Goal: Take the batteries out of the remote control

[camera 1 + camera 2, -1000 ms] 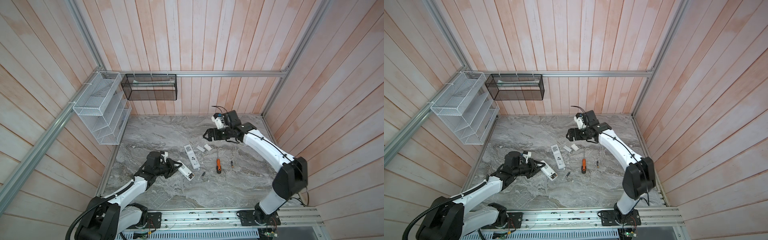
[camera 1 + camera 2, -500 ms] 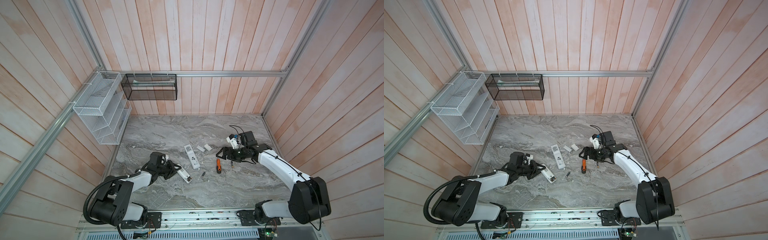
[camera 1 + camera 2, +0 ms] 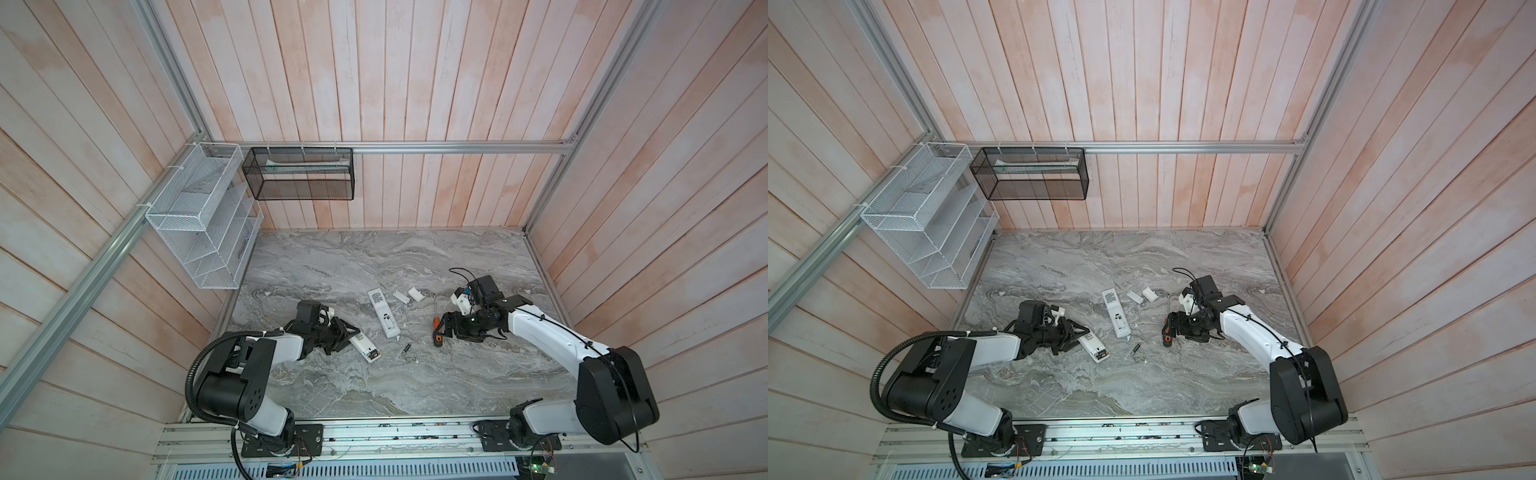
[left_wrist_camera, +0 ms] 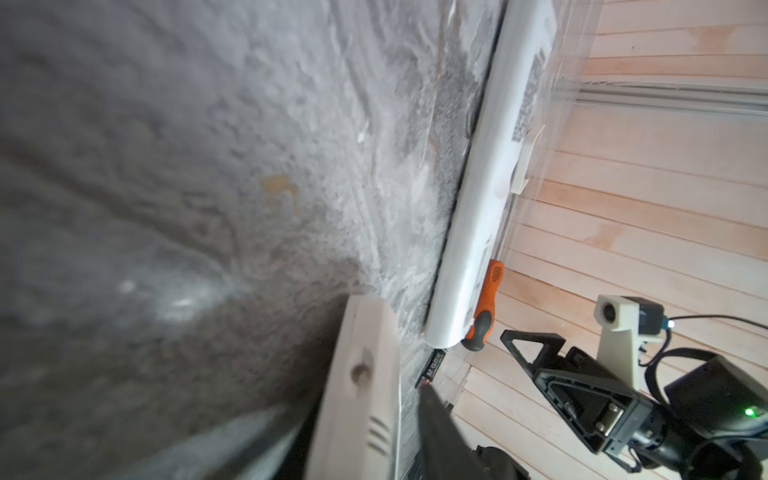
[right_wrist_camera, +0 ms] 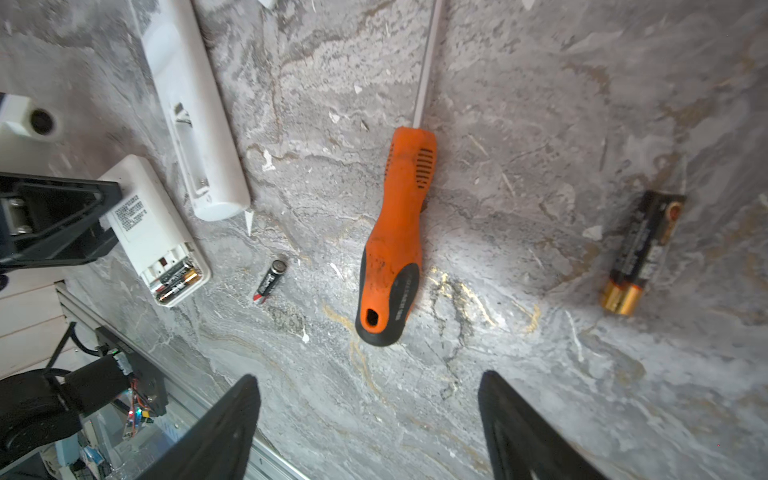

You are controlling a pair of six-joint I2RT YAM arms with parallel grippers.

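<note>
Left gripper (image 3: 348, 340) of a two-armed robot sat low on the grey marble-look table (image 3: 374, 257). Its jaws stood apart on either side of the left end of a small remote (image 5: 153, 232), with a sliver of table showing between one finger and the casing. Two batteries (image 5: 176, 280) lay in the open compartment at that remote's near-right end. A loose battery (image 5: 270, 282) lay on the table between the small remote and the orange-handled screwdriver (image 5: 395, 237). Another battery lay to the right of the screwdriver. The right gripper (image 5: 370, 415) hovered by the near end of the handle, jaws wide apart and clear of it. A long remote (image 3: 384, 318), its compartment open, lay just beyond the small one, and white covers (image 3: 415, 294) lay farther back
</note>
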